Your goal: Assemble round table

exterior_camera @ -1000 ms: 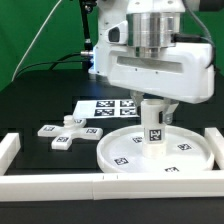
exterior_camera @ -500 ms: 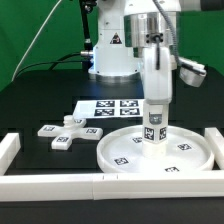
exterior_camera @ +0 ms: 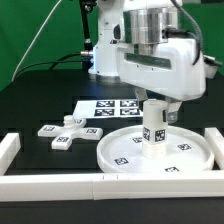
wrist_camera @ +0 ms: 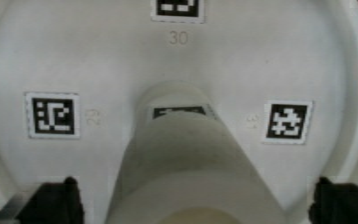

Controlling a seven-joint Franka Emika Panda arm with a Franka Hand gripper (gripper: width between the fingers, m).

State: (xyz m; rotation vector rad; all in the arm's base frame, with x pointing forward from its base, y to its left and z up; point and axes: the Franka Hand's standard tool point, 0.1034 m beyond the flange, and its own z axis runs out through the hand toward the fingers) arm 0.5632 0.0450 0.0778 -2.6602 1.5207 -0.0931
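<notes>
The large round disc top (exterior_camera: 120,152) lies flat near the front rail, and the short cylinder leg (exterior_camera: 153,130) stands upright at its middle. My gripper (exterior_camera: 153,108) hangs straight above the leg with its fingers down either side of the leg's upper end. In the wrist view the leg (wrist_camera: 190,160) runs down the middle over the tagged disc top (wrist_camera: 105,60). The dark fingertips (wrist_camera: 55,198) stand well off both sides of it, so my gripper (wrist_camera: 197,200) is open and holds nothing. The cross-shaped base (exterior_camera: 68,130) lies loose toward the exterior view's left of the disc.
The marker board (exterior_camera: 110,106) lies behind the disc and the base. White border rails (exterior_camera: 50,185) run along the front edge and up both sides. The arm's base stands at the back on the black table.
The hand has turned about the leg, from edge-on half a second ago back to broadside. Its jaws have spread away from the leg, which stays upright on the disc.
</notes>
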